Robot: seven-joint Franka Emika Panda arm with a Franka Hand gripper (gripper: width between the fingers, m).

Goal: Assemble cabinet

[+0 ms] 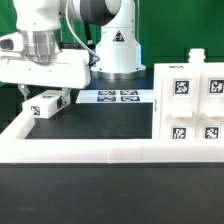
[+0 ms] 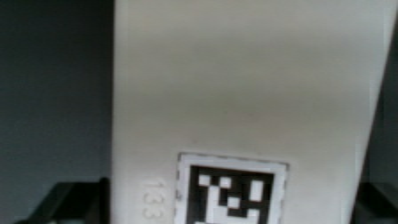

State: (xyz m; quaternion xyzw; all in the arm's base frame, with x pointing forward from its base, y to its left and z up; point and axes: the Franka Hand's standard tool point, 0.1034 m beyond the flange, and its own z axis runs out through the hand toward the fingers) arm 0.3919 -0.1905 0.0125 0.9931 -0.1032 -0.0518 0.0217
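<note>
My gripper (image 1: 42, 92) hangs at the exterior view's left, low over the black table. It is open around a long white cabinet panel (image 1: 48, 102) that bears a square tag. In the wrist view the panel (image 2: 240, 90) fills the middle, with its tag (image 2: 237, 195) near the gripper (image 2: 224, 208). Dark fingers (image 2: 79, 203) show on both sides of the panel. The large white cabinet body (image 1: 192, 100), with several tags on its faces, lies at the exterior view's right. I cannot tell whether the panel touches the table.
The marker board (image 1: 118, 96) lies flat at the back middle, in front of the robot base (image 1: 115, 50). A long low white border rail (image 1: 100, 152) runs along the front and up the left side (image 1: 15, 125).
</note>
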